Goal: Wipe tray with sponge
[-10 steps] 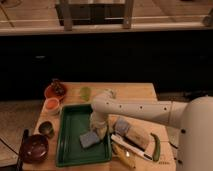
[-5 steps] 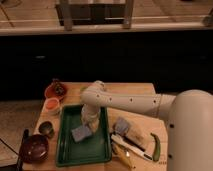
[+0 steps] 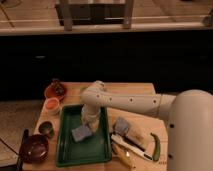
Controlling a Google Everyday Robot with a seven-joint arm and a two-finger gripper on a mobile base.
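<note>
Sponge: blue-grey flat square pad, held slightly skewed over the middle of the tray. Tray is dark green, shallow and rimmed. Gripper is over the tray's upper half, at the sponge's upper right corner; it is clamped. Versus half a second back, sponge and gripper have hardly shifted. A second back, the sponge lay nearer the tray's lower right.
</note>
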